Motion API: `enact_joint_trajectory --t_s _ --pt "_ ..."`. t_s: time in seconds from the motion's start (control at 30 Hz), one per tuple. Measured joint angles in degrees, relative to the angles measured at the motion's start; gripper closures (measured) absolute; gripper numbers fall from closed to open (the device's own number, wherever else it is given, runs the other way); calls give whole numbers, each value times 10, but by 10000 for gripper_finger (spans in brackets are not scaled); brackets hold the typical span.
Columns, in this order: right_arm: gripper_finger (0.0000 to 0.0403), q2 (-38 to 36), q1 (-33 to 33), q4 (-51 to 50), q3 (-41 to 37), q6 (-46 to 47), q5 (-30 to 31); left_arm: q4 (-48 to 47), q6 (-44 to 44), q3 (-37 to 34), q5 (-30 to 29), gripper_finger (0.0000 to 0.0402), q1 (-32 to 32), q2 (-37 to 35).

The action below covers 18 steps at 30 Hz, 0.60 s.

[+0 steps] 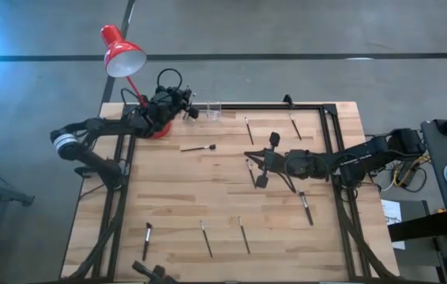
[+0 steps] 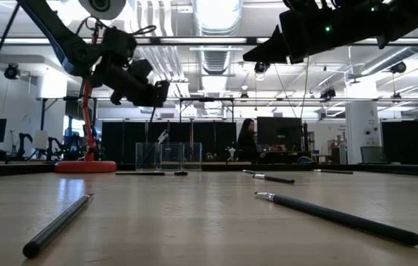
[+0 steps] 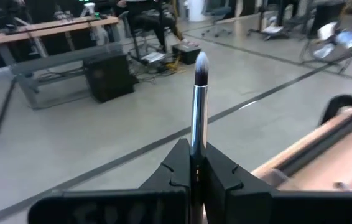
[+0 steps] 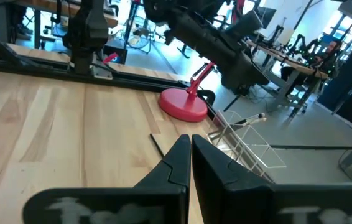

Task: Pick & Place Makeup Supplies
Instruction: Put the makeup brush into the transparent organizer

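My left gripper [image 1: 185, 109] hangs above the table's far left, beside the red lamp's base [image 1: 156, 128], and is shut on a makeup brush [image 3: 198, 93] with a silvery ferrule and a dark, pale-tipped bristle head. A clear container [image 1: 212, 111] stands just to its right, with one brush leaning inside [image 4: 250, 118]. My right gripper [image 1: 249, 162] is shut and hovers over the middle of the table next to a loose brush [image 1: 253, 173]. Other brushes lie flat on the wood: [image 1: 198, 147], [image 1: 249, 130], [image 1: 294, 126], [image 1: 306, 207]. My left gripper pinches the brush between its two fingers at the silvery ferrule's lower end [image 3: 195, 138]. The brush runs along the fingers, and its bristle head [image 3: 201, 65] sticks out past the fingertips. It is lifted clear of the table.
More brushes lie near the near edge [image 1: 147, 241], [image 1: 206, 238], [image 1: 243, 235]. The red desk lamp [image 1: 121, 51] stands over the far left corner. A dark frame rail [image 1: 271, 106] runs along the far edge and down both sides. Open wood lies between the two grippers.
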Motion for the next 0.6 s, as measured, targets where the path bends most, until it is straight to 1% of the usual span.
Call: enact_joint_trajectory --t_s 0.23,0.43,0.5,0.6 --pt "394 0 0 0 0 -3 0 30 20 21 -7 390 17 56" --pt "394 0 0 0 0 -3 -1 23 17 30 -8 390 32 84" --pt "394 0 0 0 0 -3 -1 15 16 30 -3 382 33 86" --pt "394 0 0 0 0 -3 -1 -6 10 30 -2 356 35 87"
